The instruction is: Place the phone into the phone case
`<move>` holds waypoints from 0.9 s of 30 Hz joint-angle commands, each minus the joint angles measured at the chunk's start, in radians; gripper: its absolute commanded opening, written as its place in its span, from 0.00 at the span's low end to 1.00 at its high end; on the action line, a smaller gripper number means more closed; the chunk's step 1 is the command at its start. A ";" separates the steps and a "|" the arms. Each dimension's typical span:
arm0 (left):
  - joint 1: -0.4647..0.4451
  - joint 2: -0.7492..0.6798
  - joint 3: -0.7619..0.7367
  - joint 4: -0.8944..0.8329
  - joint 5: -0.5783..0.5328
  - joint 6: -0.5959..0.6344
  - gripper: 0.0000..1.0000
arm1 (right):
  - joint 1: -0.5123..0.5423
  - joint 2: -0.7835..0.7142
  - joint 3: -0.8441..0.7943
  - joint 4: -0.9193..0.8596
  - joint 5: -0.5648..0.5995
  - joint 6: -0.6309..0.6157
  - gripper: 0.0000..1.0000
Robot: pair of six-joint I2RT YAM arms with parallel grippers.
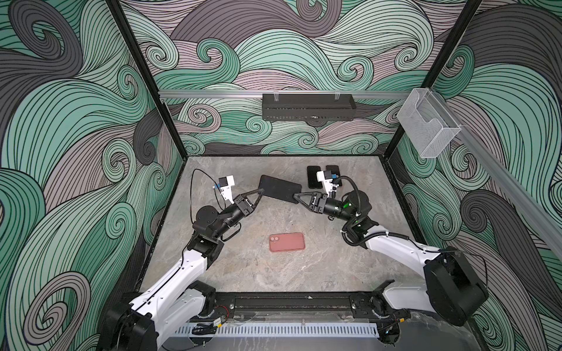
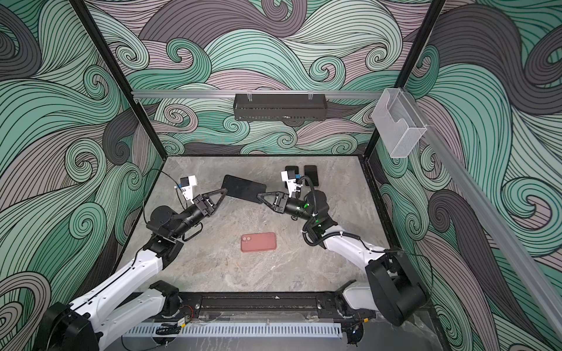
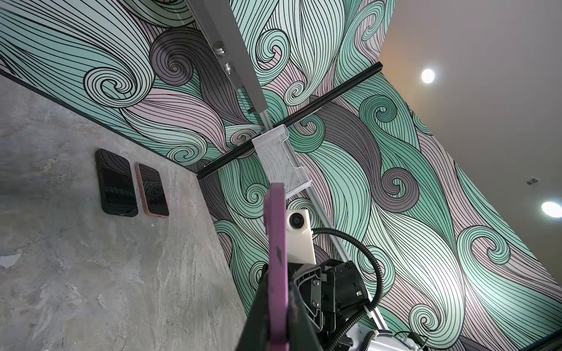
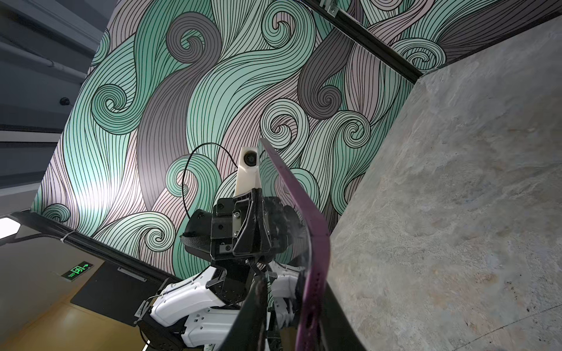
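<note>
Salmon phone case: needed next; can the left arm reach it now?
Probably yes: nothing blocks the salmon phone case, but the left claw is shut on the black phone with purple edges.

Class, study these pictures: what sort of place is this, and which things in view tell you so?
Probably a robotics lab test cell: two white robot arms mounted on a front rail, a stone-look tabletop boxed in by swirl-patterned panels on black framing, and a green exit sign beyond.

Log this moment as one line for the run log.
left end effector: shut on phone | right end effector: open around phone's other end | phone: off table | pink case: on table, untouched
</note>
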 commanded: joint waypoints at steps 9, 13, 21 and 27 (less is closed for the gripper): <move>-0.004 0.025 0.020 0.081 -0.006 -0.027 0.00 | -0.002 0.014 0.028 0.120 0.003 0.030 0.23; -0.007 0.035 0.022 0.091 -0.002 -0.036 0.00 | -0.002 0.024 0.040 0.137 0.007 0.037 0.21; -0.009 0.036 0.026 0.085 0.015 -0.045 0.00 | -0.002 0.026 0.050 0.132 0.011 0.033 0.25; -0.011 0.039 0.023 0.092 0.013 -0.052 0.00 | -0.002 0.027 0.059 0.134 0.013 0.033 0.23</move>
